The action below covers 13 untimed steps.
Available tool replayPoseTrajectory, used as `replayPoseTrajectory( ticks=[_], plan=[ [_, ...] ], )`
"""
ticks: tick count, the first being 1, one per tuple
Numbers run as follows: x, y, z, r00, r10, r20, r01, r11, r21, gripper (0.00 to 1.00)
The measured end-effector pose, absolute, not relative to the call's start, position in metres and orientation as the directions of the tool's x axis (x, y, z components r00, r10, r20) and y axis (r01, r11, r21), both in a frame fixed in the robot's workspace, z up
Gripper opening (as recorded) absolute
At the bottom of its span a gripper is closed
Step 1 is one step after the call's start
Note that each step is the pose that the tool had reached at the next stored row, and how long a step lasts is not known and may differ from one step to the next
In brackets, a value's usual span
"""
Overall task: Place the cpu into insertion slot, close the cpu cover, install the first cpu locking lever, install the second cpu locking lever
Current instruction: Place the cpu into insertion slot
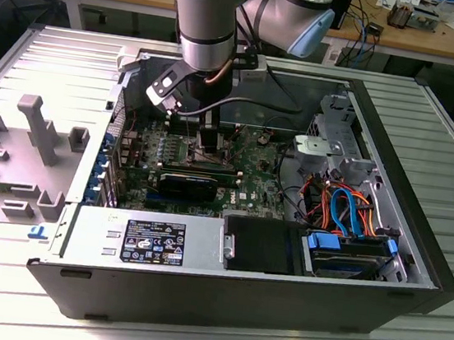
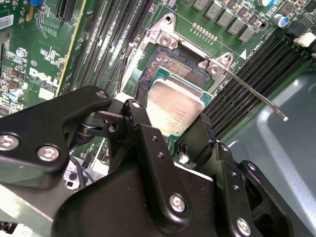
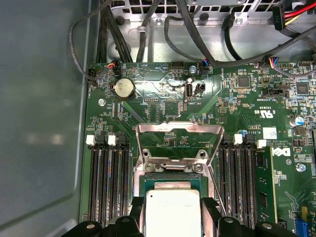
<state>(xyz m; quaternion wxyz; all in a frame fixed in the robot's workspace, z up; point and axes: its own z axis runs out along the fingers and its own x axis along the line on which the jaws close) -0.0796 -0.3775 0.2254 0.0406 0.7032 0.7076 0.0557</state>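
The cpu (image 2: 175,106), a small square chip with a dull silver top, is clamped between the black fingers (image 2: 140,116) of my gripper (image 2: 170,118), which is shut on it. It hangs slightly tilted just over the insertion slot (image 2: 173,61), whose dark pin field shows beyond it. In the first wrist view the cpu (image 3: 173,215) sits between the gripper (image 3: 173,203) fingertips, and the cpu cover (image 3: 177,129) stands flipped open behind it. A thin wire locking lever (image 2: 256,94) sticks out, unlatched. In the exterior view the gripper (image 1: 208,141) reaches down into the computer case.
Long black memory slots (image 3: 106,182) flank the socket on both sides. A black card (image 1: 188,183) lies across the board near the arm. The power supply (image 1: 144,239), drive bay (image 1: 345,251) and loose cables (image 1: 347,205) fill the case's front and right.
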Motion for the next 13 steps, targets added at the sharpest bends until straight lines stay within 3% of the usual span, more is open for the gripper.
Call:
replayPoseTrajectory(
  ticks=[13],
  plan=[
    [-0.0796, -0.3769, 0.2237, 0.021, 1.000, 0.017, 0.990, -0.023, 0.136, 0.54]
  ],
)
